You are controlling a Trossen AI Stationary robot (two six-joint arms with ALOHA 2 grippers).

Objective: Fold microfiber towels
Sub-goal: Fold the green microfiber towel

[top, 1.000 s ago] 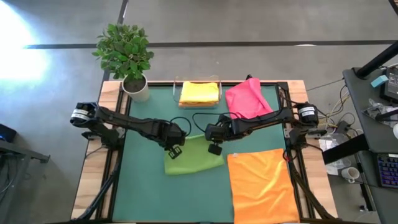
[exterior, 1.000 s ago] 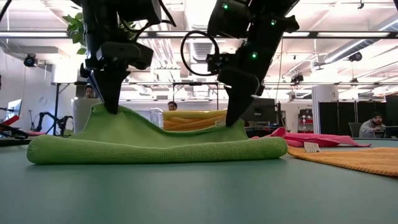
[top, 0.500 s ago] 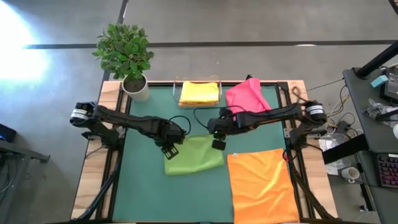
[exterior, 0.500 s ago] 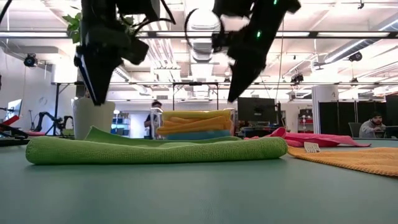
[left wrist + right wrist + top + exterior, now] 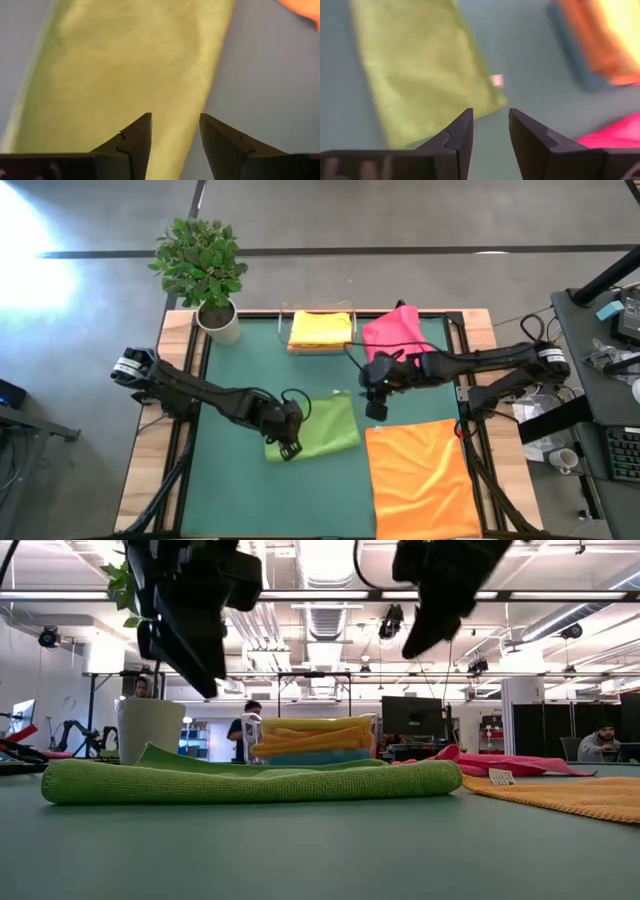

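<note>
Green towel (image 5: 322,430) lies folded flat mid-counter (image 5: 240,500), and both your grippers hang above it with nothing held. Your left gripper (image 5: 290,450) hovers over its near-left corner, fingers spread. Your right gripper (image 5: 376,410) sits off the towel's far-right corner, fingers parted too. Orange towel (image 5: 420,475) lies spread just beside, pink towel (image 5: 395,335) behind, yellow towel (image 5: 320,328) at the back.

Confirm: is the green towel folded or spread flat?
Folded: the green towel lies doubled on the table, a rounded fold along its near edge in the low view.
</note>
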